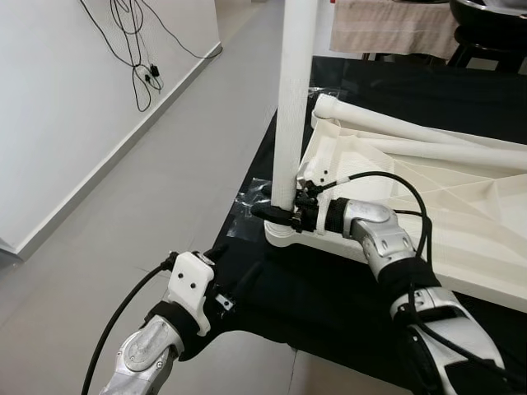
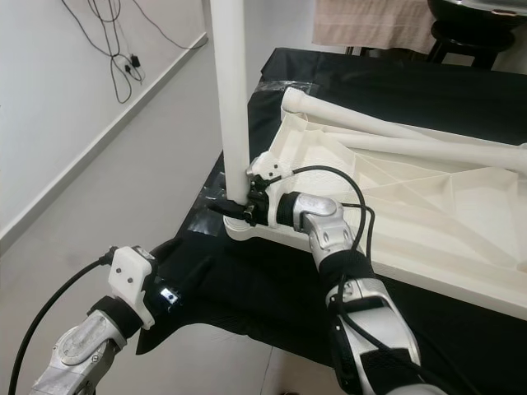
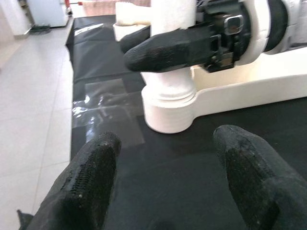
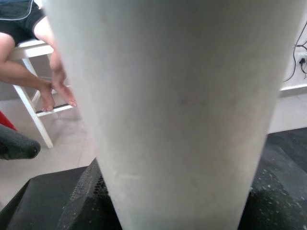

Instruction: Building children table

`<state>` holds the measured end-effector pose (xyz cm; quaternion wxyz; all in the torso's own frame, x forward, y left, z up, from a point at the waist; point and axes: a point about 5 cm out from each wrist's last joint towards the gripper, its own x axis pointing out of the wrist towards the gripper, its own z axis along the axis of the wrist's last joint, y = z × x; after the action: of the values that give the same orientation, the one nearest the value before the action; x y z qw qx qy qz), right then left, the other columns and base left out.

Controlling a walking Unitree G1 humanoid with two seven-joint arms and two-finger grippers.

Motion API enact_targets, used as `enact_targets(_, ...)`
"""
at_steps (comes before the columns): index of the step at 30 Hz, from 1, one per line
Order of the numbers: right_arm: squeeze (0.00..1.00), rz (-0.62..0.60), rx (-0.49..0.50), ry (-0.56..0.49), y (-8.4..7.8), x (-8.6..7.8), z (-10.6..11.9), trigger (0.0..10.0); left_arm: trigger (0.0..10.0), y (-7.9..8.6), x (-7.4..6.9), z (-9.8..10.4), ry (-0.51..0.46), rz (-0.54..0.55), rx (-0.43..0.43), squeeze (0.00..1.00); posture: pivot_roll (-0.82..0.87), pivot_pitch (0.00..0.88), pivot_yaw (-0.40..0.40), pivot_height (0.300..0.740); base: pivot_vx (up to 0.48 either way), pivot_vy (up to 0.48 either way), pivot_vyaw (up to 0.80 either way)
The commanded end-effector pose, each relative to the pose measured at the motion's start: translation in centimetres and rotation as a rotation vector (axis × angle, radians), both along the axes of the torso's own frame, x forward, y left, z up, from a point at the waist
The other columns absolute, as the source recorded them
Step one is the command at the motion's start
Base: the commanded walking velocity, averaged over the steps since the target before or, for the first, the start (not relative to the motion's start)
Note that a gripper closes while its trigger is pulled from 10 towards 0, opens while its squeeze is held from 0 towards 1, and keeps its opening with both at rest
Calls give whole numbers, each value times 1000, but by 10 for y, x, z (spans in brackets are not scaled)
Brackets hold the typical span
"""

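Observation:
A white table top (image 1: pixel 461 206) lies upside down on a black mat (image 1: pixel 329 304). One white table leg (image 1: pixel 294 99) stands upright in its corner socket (image 3: pixel 169 108). My right gripper (image 1: pixel 278 212) is shut around the base of that leg, one black finger (image 3: pixel 168 48) across its front; the leg (image 4: pixel 177 110) looms close in the right wrist view. My left gripper (image 1: pixel 235 267) hovers low over the mat's front left corner, open and holding nothing, its fingers (image 3: pixel 96 177) pointing at the socket. Two more white legs (image 1: pixel 395 123) lie across the table top.
Grey tiled floor (image 1: pixel 165 189) runs along the mat's left edge, beside a white wall with hanging black cables (image 1: pixel 136 49). A beige cloth (image 1: pixel 395 29) and a dark stool (image 1: pixel 486 33) stand behind the mat. A person's legs (image 4: pixel 29 72) rest on a white stool.

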<state>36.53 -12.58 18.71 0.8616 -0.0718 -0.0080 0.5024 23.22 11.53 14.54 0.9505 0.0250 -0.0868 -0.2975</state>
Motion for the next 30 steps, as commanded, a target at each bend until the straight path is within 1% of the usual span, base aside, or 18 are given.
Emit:
enact_targets(1,0,-3,13,40,0,-5,-10,0,10000,3,-2,-5,26,7,7,0,38,217,12,740,0,0,0)
enact_targets(2,0,-70,4,30,-5,-13,-16,0,10000,4,-1,-5,26,7,7,0,29,219,16,740,0,0,0)
enact_targets(5,0,-70,4,30,-5,-13,-16,0,10000,4,-1,-5,26,7,7,0,29,219,16,740,0,0,0)
enact_targets(6,0,-272,-37,20,-6,-26,-28,0,10000,7,0,-5,26,7,9,0,18,216,24,740,0,0,0)
enact_targets(7,0,-272,-37,20,-6,-26,-28,0,10000,7,0,-5,26,7,9,0,18,216,24,740,0,0,0)
enact_targets(8,0,-396,-174,-44,12,-50,-41,0,10000,11,3,-5,26,7,15,0,-7,223,63,740,0,0,0)
enact_targets(9,0,-396,-174,-44,12,-50,-41,0,10000,11,3,-5,26,7,15,0,-7,223,63,740,0,0,0)
enact_targets(10,0,-545,-144,-28,16,-58,-42,0,10000,13,6,-6,27,6,20,0,-13,201,74,740,0,0,0)
enact_targets(11,0,-545,-144,-28,16,-58,-42,0,10000,13,6,-6,27,6,20,0,-13,201,74,740,0,0,0)
enact_targets(12,0,-619,-137,-27,18,-60,-42,0,10000,14,8,-6,29,5,24,0,-1,198,65,740,0,0,0)
enact_targets(16,0,-628,-118,1,20,-50,-45,0,10000,15,9,-7,32,1,30,0,16,191,50,740,0,0,0)
enact_targets(17,0,-611,-127,-9,23,-48,-45,7608,10000,15,9,-7,30,10,31,0,14,189,52,740,0,0,0)
enact_targets(18,0,-600,-117,-9,25,-45,-44,10000,10000,16,8,-7,28,24,30,0,21,185,46,740,0,0,0)
enact_targets(24,0,-591,-83,-6,22,-39,-38,10000,10000,16,8,-8,26,36,29,0,21,180,41,740,0,0,0)
enact_targets(25,820,-531,-31,3,21,-35,-33,10000,10000,15,7,-8,27,33,29,0,26,178,41,740,0,0,0)
enact_targets(26,1000,-403,32,18,22,-32,-27,10000,10000,14,7,-8,29,28,29,0,27,173,41,740,0,0,0)
enact_targets(28,1000,-167,129,21,19,-31,-12,10000,10000,13,6,-9,32,23,28,0,30,173,36,740,0,0,0)
enact_targets(30,1000,-102,152,33,16,-31,-8,10000,10000,12,6,-9,32,22,28,0,33,169,33,740,0,0,0)
